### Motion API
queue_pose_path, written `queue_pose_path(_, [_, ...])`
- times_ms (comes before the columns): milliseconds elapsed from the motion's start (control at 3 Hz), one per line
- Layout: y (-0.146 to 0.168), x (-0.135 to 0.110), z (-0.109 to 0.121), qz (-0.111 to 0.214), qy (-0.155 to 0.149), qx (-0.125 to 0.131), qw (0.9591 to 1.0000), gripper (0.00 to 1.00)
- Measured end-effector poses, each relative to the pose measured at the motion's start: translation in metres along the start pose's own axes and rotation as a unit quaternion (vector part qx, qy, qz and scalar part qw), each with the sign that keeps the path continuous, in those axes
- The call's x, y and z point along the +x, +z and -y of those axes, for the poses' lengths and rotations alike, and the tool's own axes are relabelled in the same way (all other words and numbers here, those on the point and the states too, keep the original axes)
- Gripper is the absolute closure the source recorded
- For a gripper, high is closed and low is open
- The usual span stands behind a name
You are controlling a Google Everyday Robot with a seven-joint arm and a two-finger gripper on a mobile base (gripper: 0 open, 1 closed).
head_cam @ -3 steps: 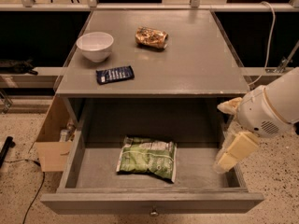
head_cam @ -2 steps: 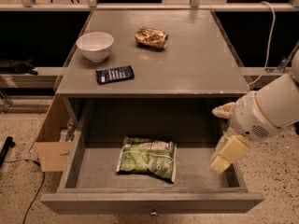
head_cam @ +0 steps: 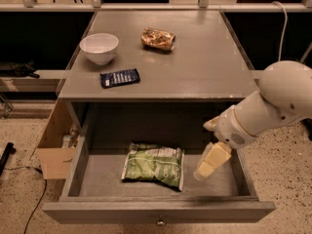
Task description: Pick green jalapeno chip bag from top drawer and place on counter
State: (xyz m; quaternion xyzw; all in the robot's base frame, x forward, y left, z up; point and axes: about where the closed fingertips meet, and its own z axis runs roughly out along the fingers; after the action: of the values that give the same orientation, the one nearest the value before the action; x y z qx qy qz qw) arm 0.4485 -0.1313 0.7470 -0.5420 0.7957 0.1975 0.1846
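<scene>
The green jalapeno chip bag lies flat in the middle of the open top drawer, which is pulled out below the counter. My gripper hangs over the right part of the drawer, just right of the bag and not touching it. Its cream fingers are spread apart and hold nothing. The white arm comes in from the right.
On the counter stand a white bowl, a small dark blue packet and a brown-gold can on its side. A cardboard box sits on the floor left of the drawer. A small knob is on the drawer front.
My gripper and arm have moved left across the drawer, closer to the green bag. The bag and the counter items have not moved.
</scene>
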Motion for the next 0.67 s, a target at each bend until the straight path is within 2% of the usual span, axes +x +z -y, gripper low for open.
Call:
queue_pose_path(333, [0.02,0.004,0.015,0.015,0.056,0.015,0.9982,0.0])
queue_pose_path(667, [0.031,0.003,0.022,0.04,0.129,0.061,0.9889,0.0])
